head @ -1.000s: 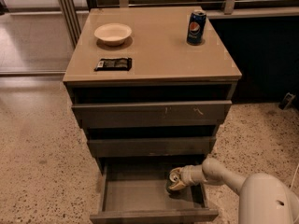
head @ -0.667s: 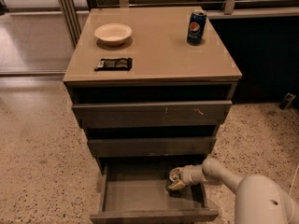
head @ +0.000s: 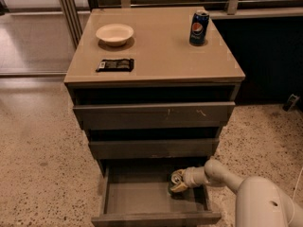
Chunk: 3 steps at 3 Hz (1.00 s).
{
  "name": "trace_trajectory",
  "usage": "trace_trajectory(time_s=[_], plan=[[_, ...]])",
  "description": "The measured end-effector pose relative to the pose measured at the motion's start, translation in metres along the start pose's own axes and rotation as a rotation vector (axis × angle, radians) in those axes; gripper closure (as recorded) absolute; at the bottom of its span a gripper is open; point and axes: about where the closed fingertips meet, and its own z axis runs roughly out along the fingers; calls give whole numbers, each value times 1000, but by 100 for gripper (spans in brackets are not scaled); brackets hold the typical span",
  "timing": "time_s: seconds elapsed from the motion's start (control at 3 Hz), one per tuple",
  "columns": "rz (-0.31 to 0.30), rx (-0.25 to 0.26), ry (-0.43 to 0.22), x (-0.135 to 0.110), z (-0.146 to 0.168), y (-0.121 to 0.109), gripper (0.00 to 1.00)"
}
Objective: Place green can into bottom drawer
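Where the cabinet's lowest level stands pulled out toward the camera, the bottom drawer (head: 137,197) shows a bare grey floor across its left and middle, and the green can (head: 176,176) sits at its right rear corner, inside the box, with its silver top tipped up and to the left. The gripper (head: 178,185) is down in that same corner, reaching in over the drawer's right wall, and its jaws are opening around the can, one pale finger lying across the can's front. The pale arm (head: 220,173) runs from the gripper rightward and down to the robot's rounded body (head: 267,205) at the lower right corner, crossing the drawer's right side. Directly above the can hangs the front of the middle drawer (head: 154,148), nearly flush, and above that the top drawer (head: 154,115) juts out a little, so both overhang the rear of the open box. On the worktop (head: 156,51) a white bowl (head: 114,33) stands at the back left, a black packet (head: 115,65) lies near the front left edge, and a blue Pepsi can (head: 199,28) stands upright at the back right, all well apart from one another. Speckled flooring (head: 42,164) surrounds the cabinet.
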Motion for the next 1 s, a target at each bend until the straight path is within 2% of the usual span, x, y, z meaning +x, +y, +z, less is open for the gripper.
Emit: trace_trajectory(time_s=[1.0], plan=[[0, 0, 0, 0, 0, 0, 12]])
